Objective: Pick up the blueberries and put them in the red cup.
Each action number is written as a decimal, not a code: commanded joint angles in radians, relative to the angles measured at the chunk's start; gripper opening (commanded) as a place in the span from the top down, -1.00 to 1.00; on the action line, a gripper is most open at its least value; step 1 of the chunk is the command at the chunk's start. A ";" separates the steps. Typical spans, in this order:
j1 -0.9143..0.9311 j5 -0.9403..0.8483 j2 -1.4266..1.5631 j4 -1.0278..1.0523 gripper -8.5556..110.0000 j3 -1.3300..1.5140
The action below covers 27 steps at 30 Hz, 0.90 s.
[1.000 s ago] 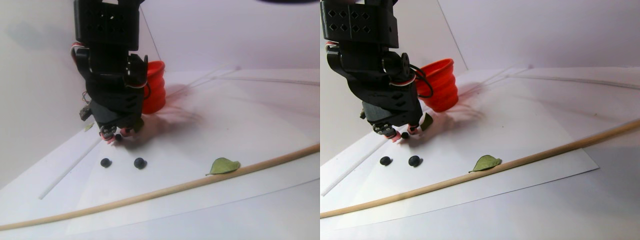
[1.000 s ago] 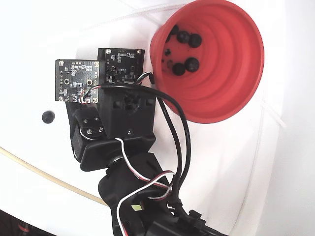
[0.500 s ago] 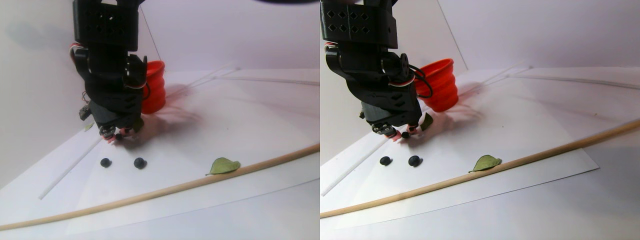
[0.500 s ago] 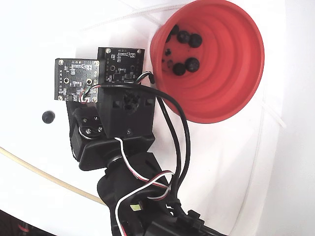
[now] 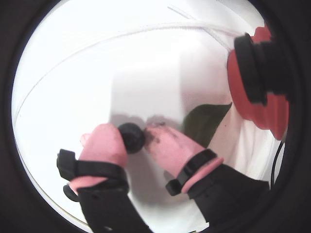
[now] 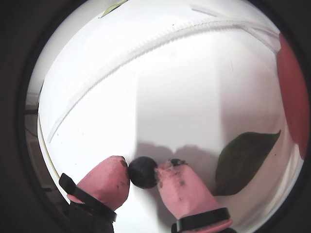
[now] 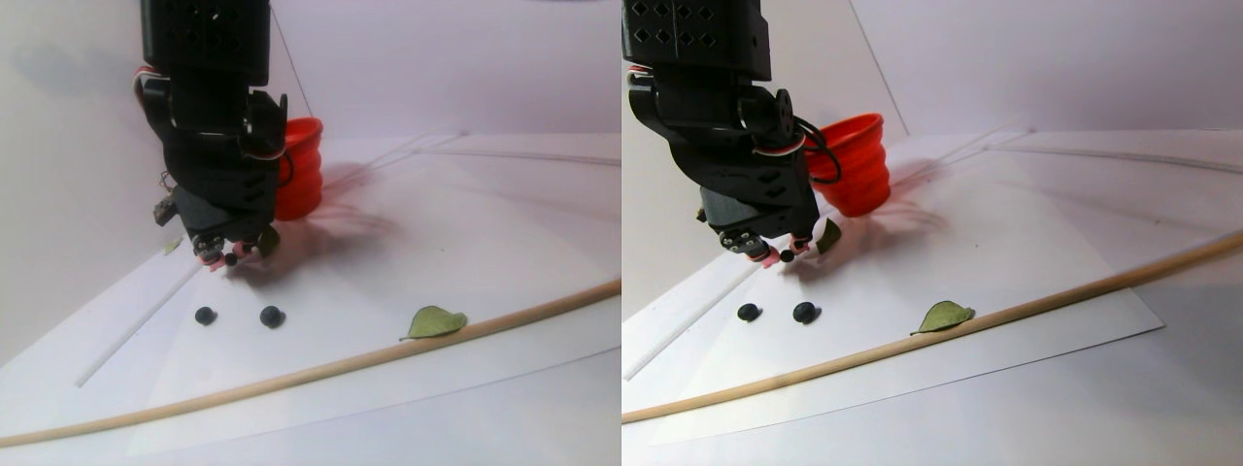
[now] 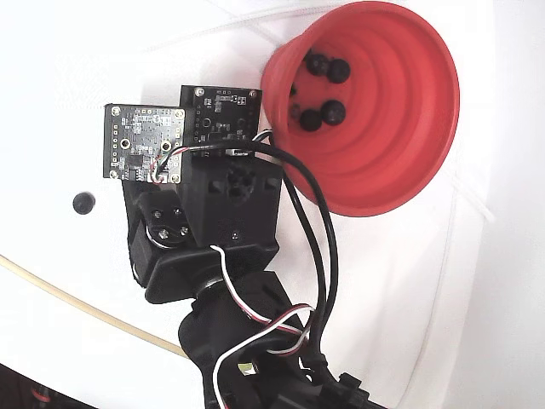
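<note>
The white table [image 7: 466,243] carries everything. The red cup [image 8: 400,162] stands at its far side, just behind the arm, with several blueberries [image 8: 333,112] lying inside on its stepped rings. A long wooden stick [image 7: 320,369] runs across the front, a green leaf [image 7: 434,323] touching it. The gripper [image 6: 144,174] is low over the table, its pink fingertips [image 6: 108,179] clamped on one blueberry [image 6: 142,172], a second leaf [image 6: 245,158] just beside. Two loose berries [image 7: 272,316] sit nearer the stick, apart from each other.
</note>
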 commanded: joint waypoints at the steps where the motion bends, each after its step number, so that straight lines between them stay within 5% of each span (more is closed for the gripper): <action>1: -0.078 0.008 0.118 0.005 0.69 0.034; 27: -0.091 0.112 0.486 0.210 0.69 0.264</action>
